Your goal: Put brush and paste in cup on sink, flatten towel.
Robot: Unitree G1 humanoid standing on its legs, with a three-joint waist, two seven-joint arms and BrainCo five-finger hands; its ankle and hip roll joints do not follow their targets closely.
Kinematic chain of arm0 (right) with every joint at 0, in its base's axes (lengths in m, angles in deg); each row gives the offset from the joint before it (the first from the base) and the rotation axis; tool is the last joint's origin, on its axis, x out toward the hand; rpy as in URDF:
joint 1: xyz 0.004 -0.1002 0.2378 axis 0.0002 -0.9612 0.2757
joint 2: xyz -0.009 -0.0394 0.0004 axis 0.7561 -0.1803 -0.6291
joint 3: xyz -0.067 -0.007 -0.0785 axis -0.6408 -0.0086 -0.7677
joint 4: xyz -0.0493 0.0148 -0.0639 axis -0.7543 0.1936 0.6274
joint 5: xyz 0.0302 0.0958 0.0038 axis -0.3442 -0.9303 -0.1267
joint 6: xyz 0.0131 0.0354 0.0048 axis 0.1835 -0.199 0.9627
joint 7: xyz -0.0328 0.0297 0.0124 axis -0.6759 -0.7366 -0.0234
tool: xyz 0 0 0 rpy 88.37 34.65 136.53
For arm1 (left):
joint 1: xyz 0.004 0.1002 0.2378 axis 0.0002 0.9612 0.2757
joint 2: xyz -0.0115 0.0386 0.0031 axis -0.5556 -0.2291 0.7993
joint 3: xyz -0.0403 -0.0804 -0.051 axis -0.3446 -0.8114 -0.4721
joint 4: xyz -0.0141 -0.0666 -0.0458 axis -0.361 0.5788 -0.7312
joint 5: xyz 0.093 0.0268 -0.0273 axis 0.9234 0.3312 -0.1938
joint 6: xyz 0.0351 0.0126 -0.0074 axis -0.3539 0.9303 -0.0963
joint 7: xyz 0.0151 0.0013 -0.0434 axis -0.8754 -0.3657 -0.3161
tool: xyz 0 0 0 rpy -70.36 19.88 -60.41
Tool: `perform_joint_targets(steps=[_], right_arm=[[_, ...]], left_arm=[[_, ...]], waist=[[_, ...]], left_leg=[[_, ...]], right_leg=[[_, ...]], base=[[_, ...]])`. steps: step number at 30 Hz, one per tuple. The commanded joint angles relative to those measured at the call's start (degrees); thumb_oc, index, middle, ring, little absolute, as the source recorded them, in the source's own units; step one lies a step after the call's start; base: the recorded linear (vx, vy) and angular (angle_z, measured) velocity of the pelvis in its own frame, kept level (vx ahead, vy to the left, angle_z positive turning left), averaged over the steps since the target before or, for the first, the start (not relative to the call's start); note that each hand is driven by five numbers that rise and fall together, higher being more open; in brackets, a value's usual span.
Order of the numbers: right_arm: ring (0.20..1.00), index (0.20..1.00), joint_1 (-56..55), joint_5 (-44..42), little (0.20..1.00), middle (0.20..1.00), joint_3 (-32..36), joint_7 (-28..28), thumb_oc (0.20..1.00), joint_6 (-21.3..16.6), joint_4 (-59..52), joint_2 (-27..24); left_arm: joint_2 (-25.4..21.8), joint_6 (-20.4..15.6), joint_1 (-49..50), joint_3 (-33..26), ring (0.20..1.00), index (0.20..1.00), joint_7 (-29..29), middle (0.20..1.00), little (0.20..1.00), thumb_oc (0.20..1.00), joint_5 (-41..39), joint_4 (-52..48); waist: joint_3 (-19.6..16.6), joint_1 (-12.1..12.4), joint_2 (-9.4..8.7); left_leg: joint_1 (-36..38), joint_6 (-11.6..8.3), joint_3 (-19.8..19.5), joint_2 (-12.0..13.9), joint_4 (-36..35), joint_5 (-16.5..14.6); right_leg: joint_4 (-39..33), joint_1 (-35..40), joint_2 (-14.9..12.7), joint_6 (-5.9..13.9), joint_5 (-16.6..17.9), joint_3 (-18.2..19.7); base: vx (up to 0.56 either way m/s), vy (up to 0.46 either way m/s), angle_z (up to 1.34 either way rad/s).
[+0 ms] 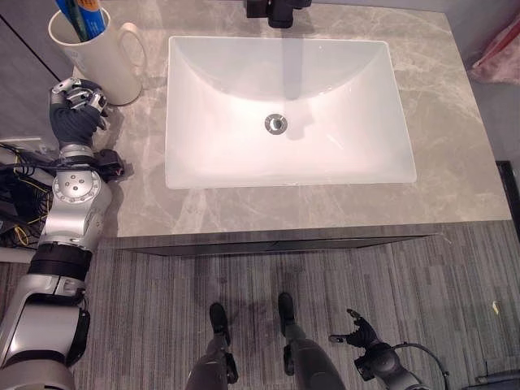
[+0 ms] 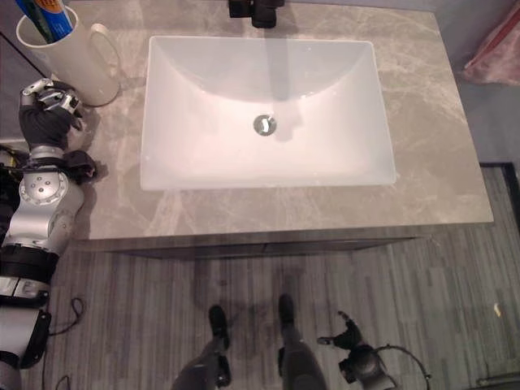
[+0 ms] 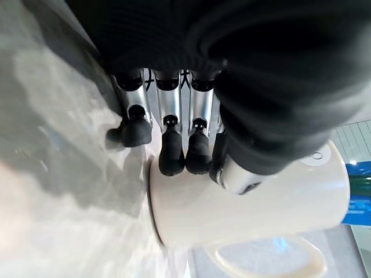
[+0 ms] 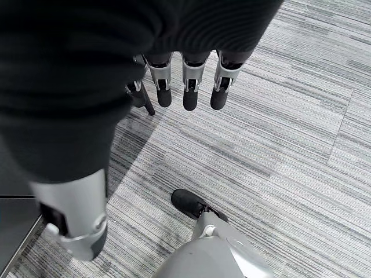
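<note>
A white cup (image 1: 91, 55) with a handle stands on the grey counter's far left corner. Blue brush and paste (image 1: 81, 16) stick up out of it. My left hand (image 1: 77, 110) rests on the counter just in front of the cup. In the left wrist view its relaxed fingers (image 3: 171, 152) hold nothing, and their dark tips lie at the base of the cup (image 3: 261, 208). My right hand (image 1: 362, 331) hangs low over the floor, with loose fingers (image 4: 191, 87) and nothing in them.
A white rectangular sink (image 1: 187, 106) with a metal drain (image 1: 275, 123) takes up the middle of the marbled counter (image 1: 455, 122). A black tap (image 1: 276, 10) stands behind it. Something pink (image 1: 500, 53) lies beyond the counter's right edge. Grey striped carpet (image 1: 455, 292) runs below.
</note>
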Motion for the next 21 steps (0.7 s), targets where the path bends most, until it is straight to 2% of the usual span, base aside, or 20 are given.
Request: perform_joint_targets(steps=[1,8,13,19,21], right_arm=[[1.0,1.0,0.16,-1.4,1.0,1.0,-0.6,0.51,1.0,-0.99,0.03,-0.87],[1.0,1.0,-0.41,-0.42,1.0,1.0,-1.08,0.02,1.0,-0.75,1.1,-0.47],[1.0,1.0,0.37,0.9,1.0,1.0,-0.57,-0.82,1.0,-0.3,2.06,-0.75],[1.0,1.0,0.44,1.58,1.0,1.0,0.03,-1.13,1.0,-0.25,0.81,-1.67],[1.0,1.0,0.21,1.83,1.0,1.0,0.18,-1.02,1.0,-0.64,-0.43,-2.1]], left_arm=[[-2.55,0.62,-2.13,2.03,0.2,0.2,-0.17,0.2,0.2,0.2,0.09,4.99],[-2.3,0.63,3.89,-0.63,0.2,0.2,0.66,0.2,0.2,0.2,0.98,1.41],[0.48,0.23,12.32,-3.9,0.2,0.2,2.69,0.2,0.2,0.2,1.88,-5.54],[1.0,0.25,14.74,-4.33,0.2,0.2,4.52,0.2,0.2,0.2,1.82,-7.52],[2.17,-0.14,15.5,-4.94,0.2,0.2,5.07,0.2,0.2,0.2,-1.17,-7.39]], waist=[[0.14,-0.46,-0.25],[-0.96,0.34,0.06],[-2.44,1.5,1.05],[-3.13,1.78,1.82],[-3.19,1.79,2.17]], left_leg=[[2.73,-3.8,-0.21,3.6,0.24,-1.54],[5.09,-3.69,0.02,3.7,0.24,-2.34],[7.39,-3.78,-0.5,3.66,0.24,-2.98],[8.73,-3.93,-0.48,3.65,0.24,-3.24],[9.06,-3.98,-0.38,3.7,0.24,-3.23]], right_leg=[[-0.09,-1.94,-6.3,5.98,4.62,0.34],[-0.09,-0.29,-6.34,5.64,3.77,0.76],[-0.09,2.71,-6.79,5.08,2.71,-0.12],[-0.09,4.27,-6.91,4.95,2.28,-0.91],[-0.09,4.57,-6.94,4.87,2.3,-1.01]], base=[[0.02,0.01,-0.03],[0.03,0.002,-0.02],[0.04,-0.035,0.0],[0.01,-0.009,0.04],[0.0,0.0,0.0]])
